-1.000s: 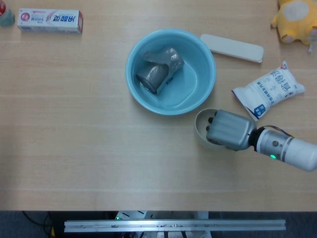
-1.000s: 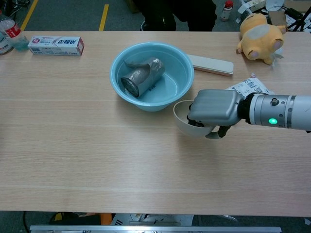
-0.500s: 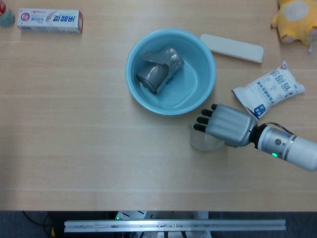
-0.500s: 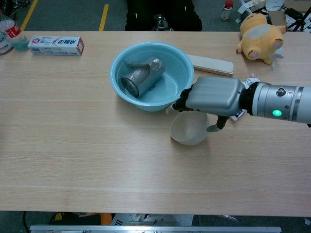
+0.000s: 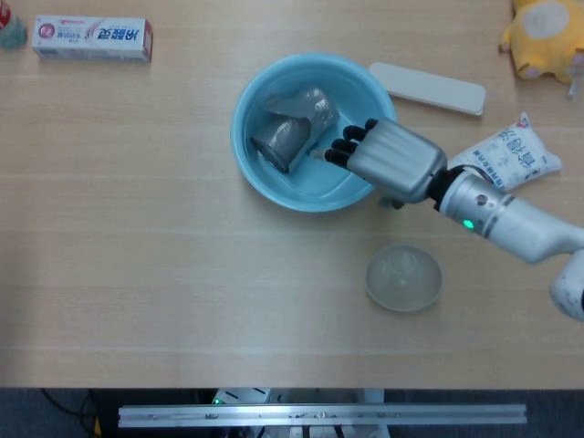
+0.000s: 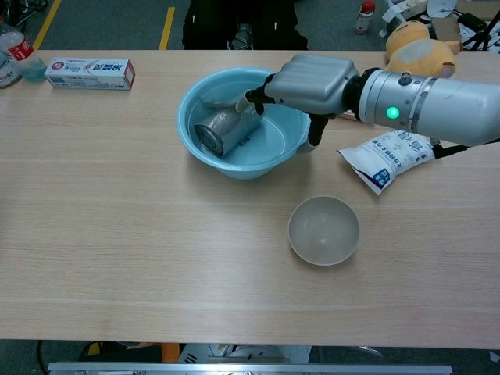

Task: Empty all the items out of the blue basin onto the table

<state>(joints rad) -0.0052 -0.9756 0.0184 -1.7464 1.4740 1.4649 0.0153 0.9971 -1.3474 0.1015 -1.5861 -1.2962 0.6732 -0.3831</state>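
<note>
A translucent round plastic bowl (image 6: 324,230) stood upright on the wooden table (image 6: 141,234), nearest the robot. Beyond it, the right hand (image 5: 388,161) hovered empty over the round blue plastic basin (image 5: 265,180), fingers spread near 1 grey foil packet (image 5: 294,129) lying inside.

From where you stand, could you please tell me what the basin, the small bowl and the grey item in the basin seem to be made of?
The basin looks like smooth, slightly glossy blue plastic, with soft highlights on its wall. The bowl appears to be translucent, frosted plastic; the wood tone shows faintly through it. The grey item seems a crinkled foil-like or plastic wrap around a roll, judging by its creases and dull sheen; I cannot tell which.
</note>
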